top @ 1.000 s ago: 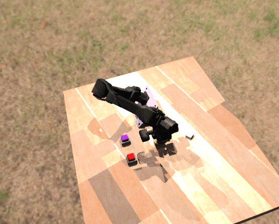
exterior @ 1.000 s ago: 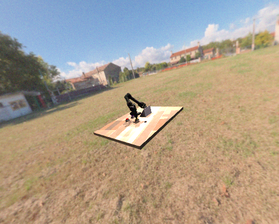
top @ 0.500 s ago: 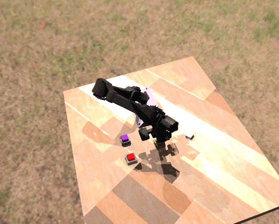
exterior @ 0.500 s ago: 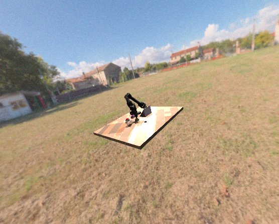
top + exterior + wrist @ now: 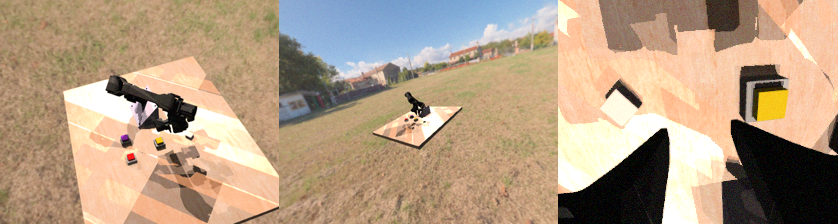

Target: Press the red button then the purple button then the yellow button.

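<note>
The red button point(image 5: 130, 156) point(image 5: 406, 119) stands nearest the front of the three in the top view. The purple button point(image 5: 124, 137) point(image 5: 411, 116) stands behind it, slightly left. The yellow button point(image 5: 159, 140) point(image 5: 415, 119) point(image 5: 772, 104) stands to their right, its cap raised, with nothing touching it. My gripper point(image 5: 699, 130) is open and empty, its two dark fingertips well apart. It hangs above the table; in the wrist view the yellow button lies beyond and right of the right fingertip. The fingertips are hidden in the top view.
A small white block point(image 5: 189, 135) point(image 5: 620, 107) lies on the table point(image 5: 100, 155) point(image 5: 439, 125), to the right of the yellow button in the top view. The arm's pale and dark base bracket point(image 5: 150, 110) stands behind the buttons. Arm shadows fall across the front of the table.
</note>
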Motion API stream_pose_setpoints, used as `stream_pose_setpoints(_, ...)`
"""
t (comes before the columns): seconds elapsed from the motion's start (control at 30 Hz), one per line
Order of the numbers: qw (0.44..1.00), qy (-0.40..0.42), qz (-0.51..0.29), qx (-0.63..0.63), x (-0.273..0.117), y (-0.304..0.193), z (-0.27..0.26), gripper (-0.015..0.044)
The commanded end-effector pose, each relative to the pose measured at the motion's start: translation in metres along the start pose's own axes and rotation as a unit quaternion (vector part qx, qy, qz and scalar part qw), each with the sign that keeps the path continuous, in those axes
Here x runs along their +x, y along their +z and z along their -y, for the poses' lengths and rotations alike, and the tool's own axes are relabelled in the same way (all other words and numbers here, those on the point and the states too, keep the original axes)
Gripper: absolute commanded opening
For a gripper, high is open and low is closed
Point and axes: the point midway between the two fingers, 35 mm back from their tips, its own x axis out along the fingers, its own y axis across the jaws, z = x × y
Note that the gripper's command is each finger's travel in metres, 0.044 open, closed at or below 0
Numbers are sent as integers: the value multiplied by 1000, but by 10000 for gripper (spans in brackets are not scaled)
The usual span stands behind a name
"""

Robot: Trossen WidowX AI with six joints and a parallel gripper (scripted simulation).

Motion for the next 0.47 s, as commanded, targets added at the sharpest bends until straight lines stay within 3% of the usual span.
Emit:
stream_pose_setpoints(0.0, 1000, 0, -2, -2, -19, -11, -67, 309)
stream_pose_setpoints(0.13, 1000, -7, -3, 0, -29, -31, -120, 400)
stream_pose_setpoints(0.43, 1000, -9, -3, 1, -30, -36, -130, 400)
